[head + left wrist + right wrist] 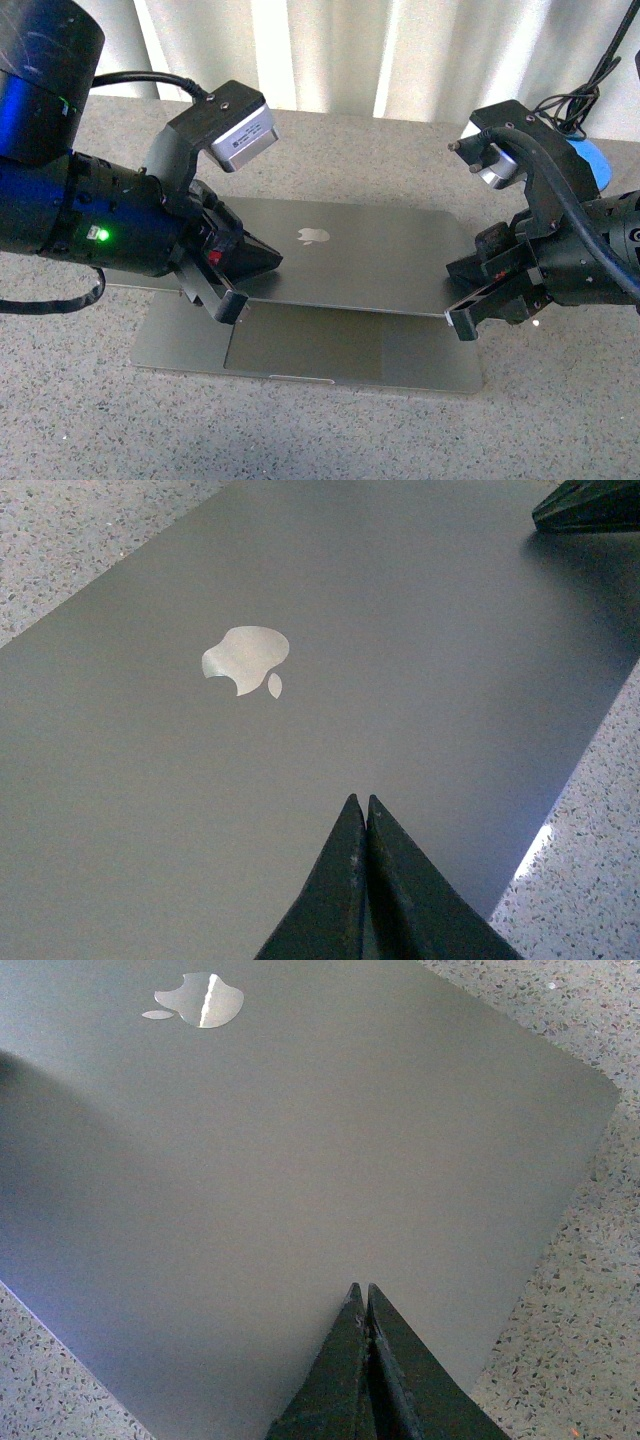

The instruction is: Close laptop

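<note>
The laptop's (350,255) lid hides the screen and keys. The left end effector (272,262) covers the lid's left edge and the right end effector (455,268) its right edge. Whether either tip touches the lid cannot be told. Both arms run off the front view's sides. Both wrist views cut off the lid and the finger bases. Right of the laptop, a blue thing (592,160) is mostly hidden. The label on the left wrist camera (240,135) is too small to read.

Grey laptop (370,262) lies with lid partly open.
</note>
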You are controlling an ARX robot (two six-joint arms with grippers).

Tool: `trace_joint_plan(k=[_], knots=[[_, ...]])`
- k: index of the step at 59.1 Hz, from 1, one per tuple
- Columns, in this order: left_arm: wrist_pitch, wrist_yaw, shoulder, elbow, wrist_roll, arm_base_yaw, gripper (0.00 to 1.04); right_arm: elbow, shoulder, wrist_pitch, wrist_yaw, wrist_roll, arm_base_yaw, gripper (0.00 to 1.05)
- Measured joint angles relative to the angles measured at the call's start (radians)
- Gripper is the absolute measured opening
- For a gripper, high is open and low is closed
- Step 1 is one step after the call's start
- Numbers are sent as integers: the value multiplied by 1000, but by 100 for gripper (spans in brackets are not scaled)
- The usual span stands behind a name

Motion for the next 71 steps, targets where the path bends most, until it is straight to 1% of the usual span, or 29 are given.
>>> trace_joint_plan(k=[8, 16, 71], knots=[[52, 7, 24, -21, -34, -6, 4, 0, 2, -3, -1, -4, -6, 1], [66, 7, 40, -29, -43, -7, 4, 0, 3, -3, -4, -4, -8, 1], [71, 21, 69, -37, -56, -6, 4, -32, 35, 18, -17, 16, 2, 1]])
